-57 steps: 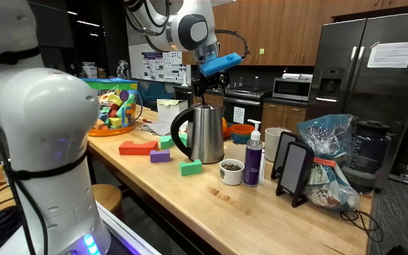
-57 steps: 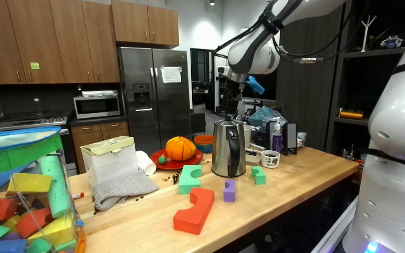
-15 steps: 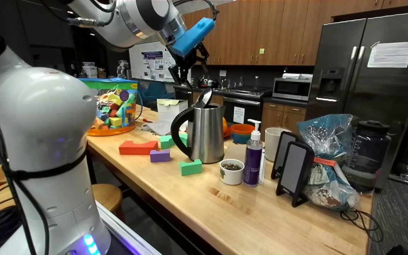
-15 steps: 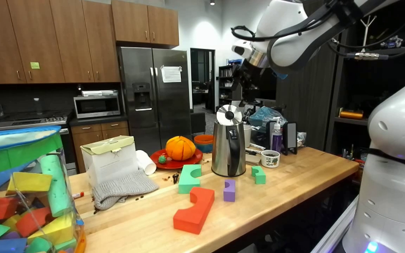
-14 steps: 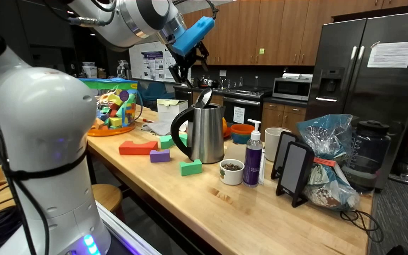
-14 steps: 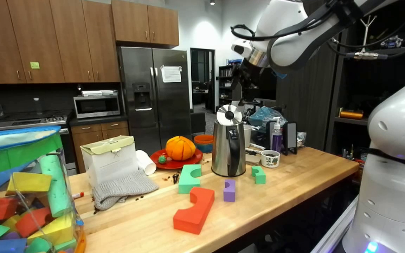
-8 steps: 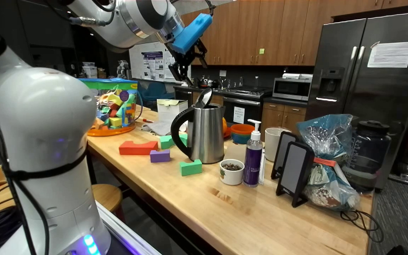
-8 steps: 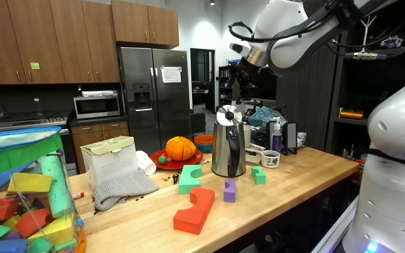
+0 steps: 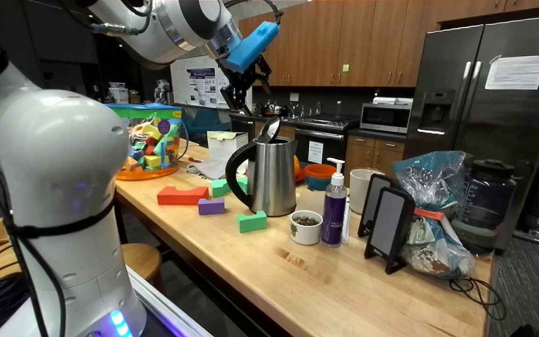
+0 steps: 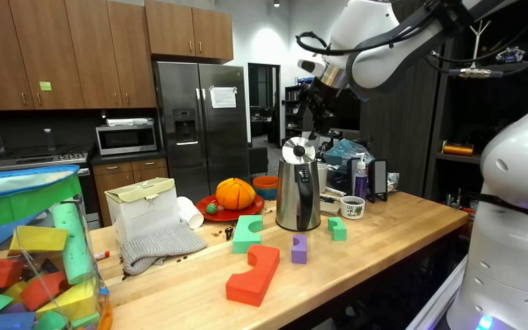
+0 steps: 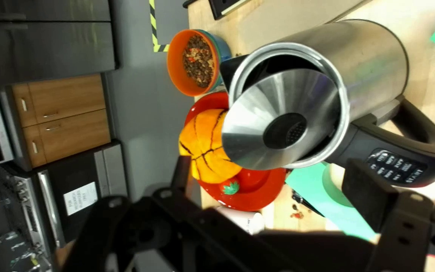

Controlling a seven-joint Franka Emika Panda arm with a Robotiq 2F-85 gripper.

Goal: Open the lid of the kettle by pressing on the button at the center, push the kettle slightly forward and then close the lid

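The steel kettle [image 9: 274,180] stands upright on the wooden table, its black handle [image 10: 306,190] on one side. Its lid [image 10: 293,153] is raised and tilted up on the handle side, showing a shiny conical top face with a dark round centre. In the wrist view the lid [image 11: 247,124] leans across part of the kettle's mouth. The buttons on the handle are visible. My gripper [image 9: 258,100] hangs above the handle side of the kettle, apart from the lid. Its fingers [image 11: 368,189] are spread wide with nothing held between them.
Red [image 10: 255,275], purple [image 10: 299,249] and green blocks [image 10: 337,228] lie near the kettle's handle side. A pumpkin [image 10: 235,193] sits on a red plate [image 10: 257,206] behind. A white cup [image 9: 306,227] and a pump bottle [image 9: 333,210] stand close by.
Earlier the lid was down with the gripper's tip on it; now the lid is raised. The gripper has pulled up and back toward the robot's base, then shifted only slightly. The kettle has not moved.
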